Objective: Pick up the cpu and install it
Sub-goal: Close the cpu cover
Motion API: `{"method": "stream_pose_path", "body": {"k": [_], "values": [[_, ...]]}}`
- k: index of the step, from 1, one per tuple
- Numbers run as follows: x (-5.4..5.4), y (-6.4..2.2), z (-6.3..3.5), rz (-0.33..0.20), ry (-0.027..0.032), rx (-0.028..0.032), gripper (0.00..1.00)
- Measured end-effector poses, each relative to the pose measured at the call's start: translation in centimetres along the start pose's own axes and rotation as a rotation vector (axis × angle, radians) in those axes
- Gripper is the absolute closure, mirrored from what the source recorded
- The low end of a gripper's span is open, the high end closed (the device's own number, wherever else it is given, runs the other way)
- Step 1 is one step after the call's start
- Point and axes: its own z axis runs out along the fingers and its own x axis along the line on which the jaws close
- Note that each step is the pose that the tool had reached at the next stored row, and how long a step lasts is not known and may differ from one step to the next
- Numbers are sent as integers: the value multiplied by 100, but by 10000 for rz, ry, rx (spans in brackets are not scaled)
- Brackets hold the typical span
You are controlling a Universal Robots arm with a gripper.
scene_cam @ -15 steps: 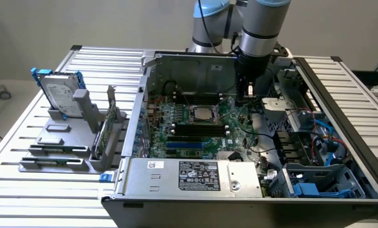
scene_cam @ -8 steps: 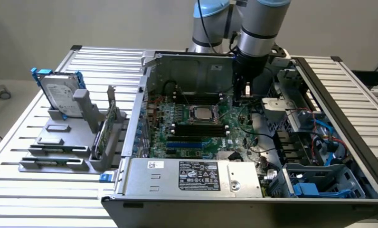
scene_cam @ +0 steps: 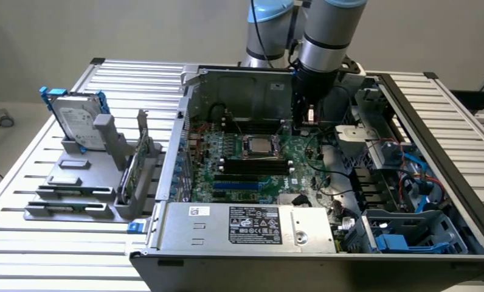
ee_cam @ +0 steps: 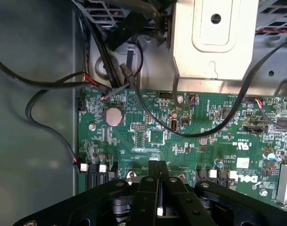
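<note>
The black two-fingered hand (ee_cam: 158, 165), clenched on nothing, hangs over the green motherboard (ee_cam: 181, 136) near the small silver-topped square cpu (scene_cam: 259, 146); it should move slowly, clear of the loose black cables (ee_cam: 103, 54).

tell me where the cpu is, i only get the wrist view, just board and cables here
Observer: The cpu lies mid-board, to the exterior view's left of the gripper.
Operator: is the arm inside the case
Observer: Yes, the arm reaches from above into the open case, close to its back wall.
Operator: anything outside it
Observer: A hard drive stands upright in a grey rack on the table, at the exterior view's left.
</note>
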Motion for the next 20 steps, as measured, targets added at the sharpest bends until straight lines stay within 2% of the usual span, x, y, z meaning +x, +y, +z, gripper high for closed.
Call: {"method": "stream_pose_path", "body": {"k": [9,17,20], "values": [[4,-125,2,-110,4,267,89],[8,-258,6,-224,5,426,89],[9,-279,7,-222,8,500,89]]}}
